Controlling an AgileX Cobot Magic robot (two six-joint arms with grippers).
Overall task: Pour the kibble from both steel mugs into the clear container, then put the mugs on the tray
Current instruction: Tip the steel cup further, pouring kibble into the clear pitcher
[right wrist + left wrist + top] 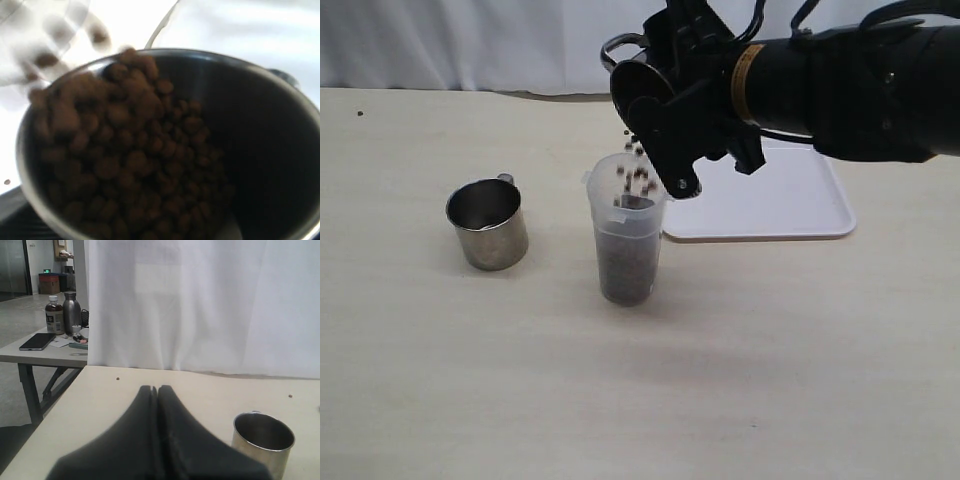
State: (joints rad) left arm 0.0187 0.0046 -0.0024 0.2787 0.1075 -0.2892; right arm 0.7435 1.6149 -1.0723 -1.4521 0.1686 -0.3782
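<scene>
My right gripper (665, 135) is shut on a steel mug (638, 85), tipped over the clear container (626, 240). Kibble (638, 175) falls from the mug into the container, which is partly filled with dark pellets. The right wrist view is filled by the tilted mug (280, 150) with kibble (130, 160) sliding toward its rim. The second steel mug (488, 223) stands upright on the table to the container's left; it also shows beside my left gripper (158, 390), which is shut on nothing. The white tray (790, 200) lies behind the container on the right, bare.
A white curtain (470, 40) hangs along the table's far edge. A stray pellet (360, 113) lies at the far left of the table. A side table (35, 352) with bottles and a phone stands beyond the table's corner.
</scene>
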